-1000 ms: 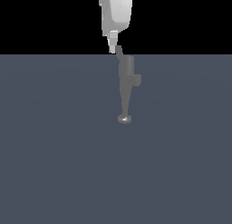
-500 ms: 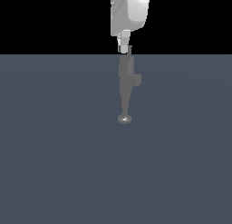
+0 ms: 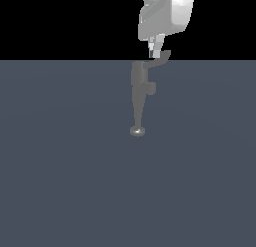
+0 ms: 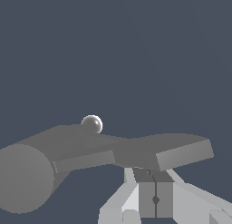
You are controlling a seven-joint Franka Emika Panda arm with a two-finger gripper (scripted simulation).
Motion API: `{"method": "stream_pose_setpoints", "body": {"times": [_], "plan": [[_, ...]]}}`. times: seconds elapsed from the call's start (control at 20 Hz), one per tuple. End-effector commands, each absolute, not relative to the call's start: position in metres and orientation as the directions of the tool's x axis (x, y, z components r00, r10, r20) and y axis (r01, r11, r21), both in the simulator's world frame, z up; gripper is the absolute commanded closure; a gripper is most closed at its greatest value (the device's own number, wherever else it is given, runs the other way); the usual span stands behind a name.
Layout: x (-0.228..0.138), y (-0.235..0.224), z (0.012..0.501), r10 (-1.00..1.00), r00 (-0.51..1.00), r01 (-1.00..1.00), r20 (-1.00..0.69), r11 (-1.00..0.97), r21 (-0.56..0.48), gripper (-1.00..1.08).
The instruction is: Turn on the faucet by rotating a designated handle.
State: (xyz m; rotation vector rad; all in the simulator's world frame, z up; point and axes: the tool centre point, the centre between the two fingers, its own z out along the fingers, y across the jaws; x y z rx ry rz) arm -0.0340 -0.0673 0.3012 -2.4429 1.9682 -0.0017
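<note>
Pressing against the thin matte grey bent handle (image 3: 159, 59), our pale grey end effector (image 3: 155, 52) sits beside the lever's paddle tip, fingertips meeting its side. In the wrist view the fingers (image 4: 155, 198) look drawn together with only a thin seam between them, clenched on nothing, and they lie beside the handle (image 4: 158, 153), not around it.

The relation we flag for the next push: the handle's long axis runs roughly level, from the flattened tip at the end effector back to the top of the small matte grey cylindrical faucet (image 3: 138, 88). That body lies below the end effector and toward the exterior view's left, so we judge a sideways sweep at the tip has the longest lever arm.

The faucet (image 4: 27, 173) tapers from the cylinder, with its stubby side knob, down a thin stem to a round disc foot resting on the flat slate-blue worktop (image 3: 60, 181). All surfaces are smooth and untextured, and we expect slippery contact.
</note>
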Motion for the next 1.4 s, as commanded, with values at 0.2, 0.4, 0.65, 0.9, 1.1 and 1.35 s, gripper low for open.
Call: {"method": "stream_pose_setpoints", "body": {"times": [0.2,0.4,0.65,0.9,1.1,1.35], "plan": [[-0.026,-0.081,0.301,-0.978,0.211,-0.978,-0.002,-0.211,-0.004,1.08],[-0.015,-0.092,0.301,-0.979,0.205,-0.979,-0.001,-0.205,-0.003,1.08],[-0.002,-0.106,0.300,-0.980,0.198,-0.980,-0.001,-0.198,-0.003,1.08],[0.011,-0.119,0.300,-0.981,0.192,-0.981,-0.001,-0.192,-0.002,1.08],[0.020,-0.129,0.299,-0.982,0.187,-0.982,0.000,-0.187,-0.001,1.08],[0.032,-0.141,0.299,-0.984,0.181,-0.984,0.000,-0.181,0.000,1.08]]}}
